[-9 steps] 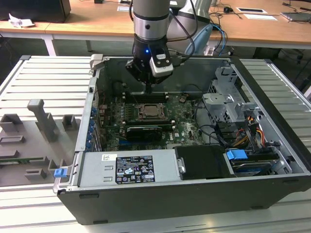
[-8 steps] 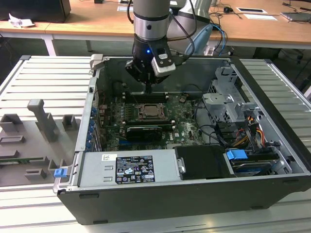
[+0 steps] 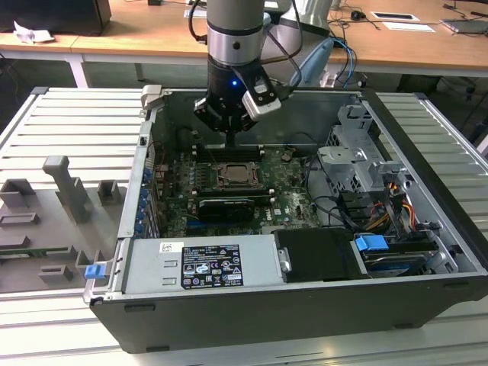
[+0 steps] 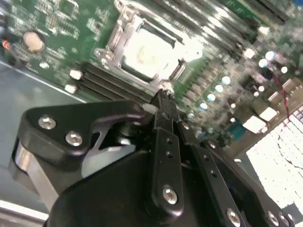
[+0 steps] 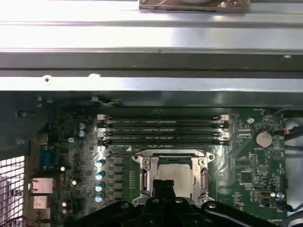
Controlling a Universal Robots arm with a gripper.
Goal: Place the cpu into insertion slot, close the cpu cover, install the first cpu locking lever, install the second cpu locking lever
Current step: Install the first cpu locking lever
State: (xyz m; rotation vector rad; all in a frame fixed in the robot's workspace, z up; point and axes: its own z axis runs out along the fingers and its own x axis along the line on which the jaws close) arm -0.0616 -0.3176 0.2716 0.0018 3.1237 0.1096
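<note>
The cpu, a pale silvery square chip, lies flat in the insertion slot, just beneath the tip of the claw. The cpu cover, a thin silver frame, lies lowered around the chip, nearest the claw.

A grey ribbed metal bench spans the exterior view from left to right, and grey moulded fixture blocks stand on it at the middle left of the frame. Behind it, along the top of the frame, run pale wooden desks on white frames. A crumpled white sheet lies at the upper left and flat papers at the upper right, under even, bright light.
</note>
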